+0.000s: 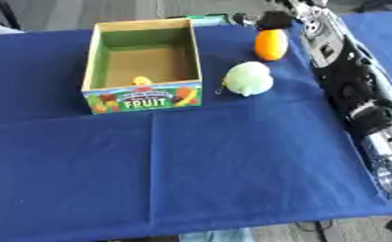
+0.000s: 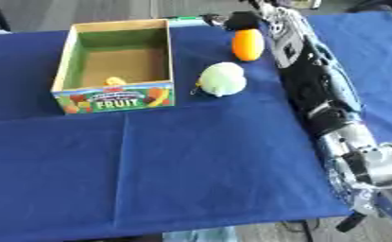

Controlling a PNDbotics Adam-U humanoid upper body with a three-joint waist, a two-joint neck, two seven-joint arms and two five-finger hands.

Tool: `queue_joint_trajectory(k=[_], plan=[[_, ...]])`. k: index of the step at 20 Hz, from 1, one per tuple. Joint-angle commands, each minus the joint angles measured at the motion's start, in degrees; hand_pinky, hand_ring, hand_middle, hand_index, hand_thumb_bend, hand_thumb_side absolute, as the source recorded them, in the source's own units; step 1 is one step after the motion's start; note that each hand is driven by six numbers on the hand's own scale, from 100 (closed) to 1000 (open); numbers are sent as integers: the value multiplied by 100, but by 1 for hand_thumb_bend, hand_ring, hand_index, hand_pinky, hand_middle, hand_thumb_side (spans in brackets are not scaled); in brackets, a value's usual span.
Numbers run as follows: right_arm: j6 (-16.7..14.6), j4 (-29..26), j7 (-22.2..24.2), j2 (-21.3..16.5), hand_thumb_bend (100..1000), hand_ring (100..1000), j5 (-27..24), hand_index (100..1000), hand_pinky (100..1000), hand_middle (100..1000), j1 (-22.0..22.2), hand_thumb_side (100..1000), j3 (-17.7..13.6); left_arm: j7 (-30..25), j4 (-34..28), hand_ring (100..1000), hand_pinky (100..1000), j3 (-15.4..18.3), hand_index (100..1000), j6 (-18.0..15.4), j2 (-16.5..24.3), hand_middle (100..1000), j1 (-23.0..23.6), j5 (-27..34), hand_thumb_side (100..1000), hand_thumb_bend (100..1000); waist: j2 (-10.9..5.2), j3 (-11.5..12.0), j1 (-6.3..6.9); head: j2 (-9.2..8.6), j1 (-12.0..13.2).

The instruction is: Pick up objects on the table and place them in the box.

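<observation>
Blue tablecloth (image 1: 191,165), far edge: right hand (image 2: 247,20) hovers just beyond the upright orange fruit (image 2: 248,45), fingers open and not holding it; fruit box (image 1: 141,101) lies leftward.

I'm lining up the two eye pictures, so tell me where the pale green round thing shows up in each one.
Left eye view: the pale green round thing lies right of centre in the upper half, just right of the fruit box, below the orange object.
Right eye view: it sits nearer the picture's middle, again just right of the box.
Shared landmark: the box's FRUIT label.
</observation>
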Motion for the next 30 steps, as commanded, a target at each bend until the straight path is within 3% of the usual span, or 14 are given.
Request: queue_joint_trajectory(k=[1, 8, 17, 20, 27, 30], plan=[[144, 110, -201, -179, 561, 771, 112, 861, 793, 768, -87, 540, -91, 6, -67, 489, 730, 30, 668, -6, 96, 593, -48, 3, 654, 100, -89, 15, 5, 28, 8], [399, 469, -495, -212, 553, 763, 180, 852, 787, 759, -24, 517, -180, 11, -69, 490, 730, 31, 668, -6, 99, 592, -59, 5, 654, 100, -74, 43, 3, 28, 18], [472, 654, -676, -224, 534, 761, 317, 834, 782, 752, 10, 485, -166, 11, -74, 491, 730, 30, 668, -5, 97, 592, -65, 5, 654, 100, -62, 66, -7, 28, 22], [491, 680, -676, -218, 504, 757, 388, 818, 777, 739, 17, 414, -151, 10, -74, 491, 730, 30, 668, -3, 97, 592, -65, 4, 655, 100, -59, 68, -10, 28, 23], [577, 701, -675, -198, 411, 733, 618, 771, 762, 684, 36, 100, -136, 10, -74, 492, 731, 33, 667, -1, 97, 591, -59, 5, 655, 100, -54, 64, -8, 28, 30], [586, 705, -665, -191, 355, 722, 721, 756, 756, 667, 44, 100, -132, 12, -75, 492, 731, 35, 667, -2, 97, 591, -59, 5, 654, 100, -53, 57, -4, 28, 34]])
